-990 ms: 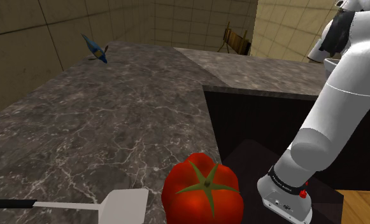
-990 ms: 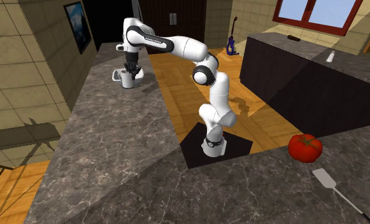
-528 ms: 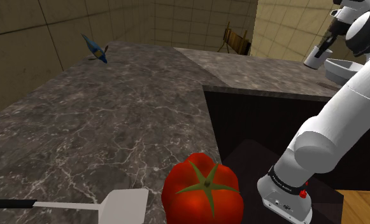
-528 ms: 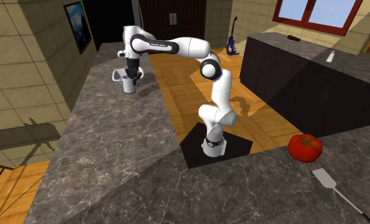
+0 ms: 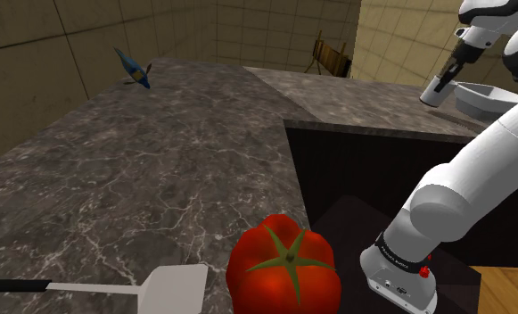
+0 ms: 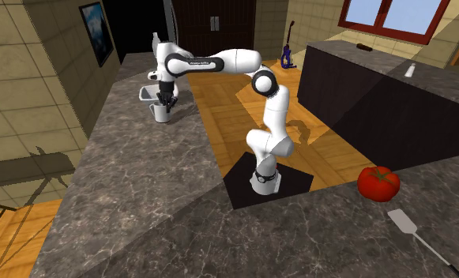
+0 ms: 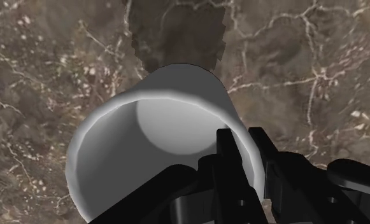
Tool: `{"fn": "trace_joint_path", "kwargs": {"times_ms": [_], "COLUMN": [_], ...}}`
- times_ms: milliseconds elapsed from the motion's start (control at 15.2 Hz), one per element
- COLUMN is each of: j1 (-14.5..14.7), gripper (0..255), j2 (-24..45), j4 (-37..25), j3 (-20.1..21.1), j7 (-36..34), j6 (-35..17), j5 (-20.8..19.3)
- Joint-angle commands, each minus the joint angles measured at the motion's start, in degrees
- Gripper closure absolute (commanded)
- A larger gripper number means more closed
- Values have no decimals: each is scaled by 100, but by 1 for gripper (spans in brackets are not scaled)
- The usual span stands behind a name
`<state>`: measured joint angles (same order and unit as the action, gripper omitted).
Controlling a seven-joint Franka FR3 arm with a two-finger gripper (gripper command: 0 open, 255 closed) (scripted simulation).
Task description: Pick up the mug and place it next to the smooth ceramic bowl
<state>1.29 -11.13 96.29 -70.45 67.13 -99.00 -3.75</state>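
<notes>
Mug (image 7: 145,146), pale grey, gripped by its wall: gripper (image 7: 242,153) is closed on the rim, one black finger inside the cup and one outside. Wrist view has the cup tilted, mouth toward the camera, its shadow lying on the dark marbled counter (image 7: 43,76) beyond it. That reads as lifted clear, though I cannot be sure the base is off the surface. In the shoulder view the mug hangs slanted under the gripper at upper right of frame, just beside a pale bowl (image 5: 487,98) near the right edge. In the second exterior view the pair sits at upper left, mug nearer the camera than the bowl. Judgement: pick is done and carry looks nearly done. Left to do: right the tilt, lower the mug onto the counter beside the bowl, release, back off.
</notes>
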Motion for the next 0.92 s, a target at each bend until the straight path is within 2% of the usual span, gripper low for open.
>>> {"fn": "trace_joint_path", "kwargs": {"times_ms": [0,132,660,726,858], "j1": [-30,-62,-62,-62,-62], "gripper": [255,255,255,0,0], "j2": [-44,-93,-93,-93,-92], "j4": [170,338,338,338,337], "j3": [34,70,70,70,69], "j7": [-19,-41,-41,-41,-41], "j6": [-153,-296,-296,-296,-296], "j5": [-44,-90,-90,-90,-89]}}
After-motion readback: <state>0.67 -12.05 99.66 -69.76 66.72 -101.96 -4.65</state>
